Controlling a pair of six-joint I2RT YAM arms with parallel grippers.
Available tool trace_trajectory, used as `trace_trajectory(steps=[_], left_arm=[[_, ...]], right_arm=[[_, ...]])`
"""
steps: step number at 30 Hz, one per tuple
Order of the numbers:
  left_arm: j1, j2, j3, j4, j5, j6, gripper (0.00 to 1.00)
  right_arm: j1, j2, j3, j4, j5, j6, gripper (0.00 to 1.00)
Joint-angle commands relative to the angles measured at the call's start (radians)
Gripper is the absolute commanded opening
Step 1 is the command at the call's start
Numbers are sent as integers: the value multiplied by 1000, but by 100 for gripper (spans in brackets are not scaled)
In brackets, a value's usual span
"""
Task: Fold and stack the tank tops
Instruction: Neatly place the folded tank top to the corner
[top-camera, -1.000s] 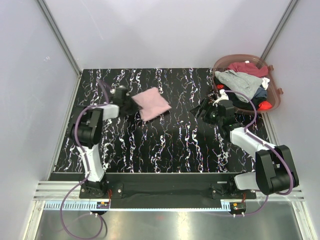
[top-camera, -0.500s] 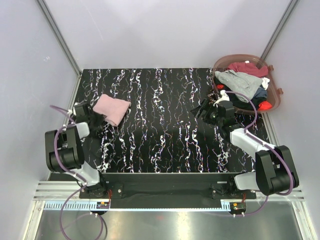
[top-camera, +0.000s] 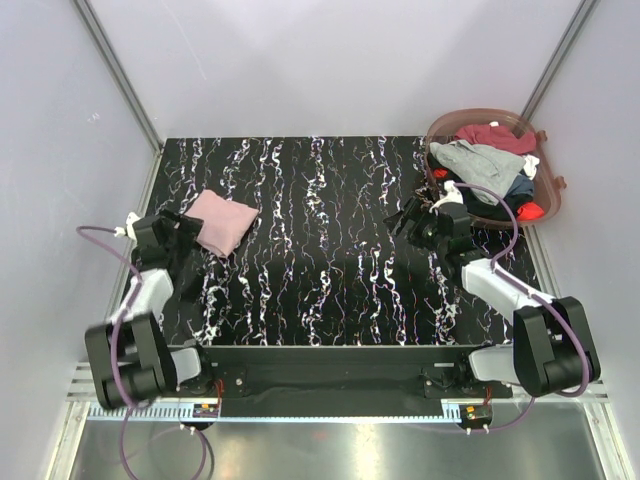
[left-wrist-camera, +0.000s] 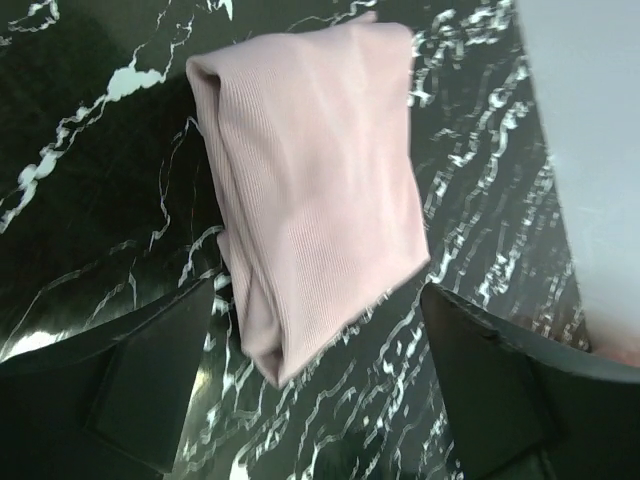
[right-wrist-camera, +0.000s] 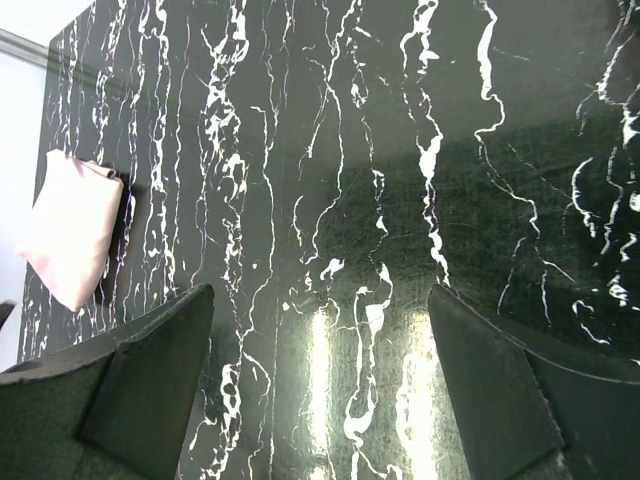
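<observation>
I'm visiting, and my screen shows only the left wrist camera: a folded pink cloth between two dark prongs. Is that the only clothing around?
Observer: No. A round basket at the far right corner of the table holds a heap of more tops, grey and maroon among them.
Operator: Is the other arm busy with those?
Observer: No. The right tool is open and empty, over bare table just left of the basket.
Operator: And where does my pink one lie?
Observer: The pink top lies alone near the table's left edge, far from the basket.
</observation>
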Motion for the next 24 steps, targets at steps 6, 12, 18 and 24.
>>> trace_trajectory(steps=[6, 12, 18, 24], left_arm=[[-69, -352, -149, -78, 80, 92, 99], [-305, -583, -187, -94, 16, 207, 99], [-491, -677, -202, -126, -123, 367, 99], [-496, -730, -273, -161, -126, 441, 99]], right_arm=[[9, -183, 9, -58, 71, -31, 98], [8, -451, -74, -204, 127, -120, 98], [8, -573, -142, -340, 217, -96, 100], [8, -648, -254, -304, 237, -76, 100]])
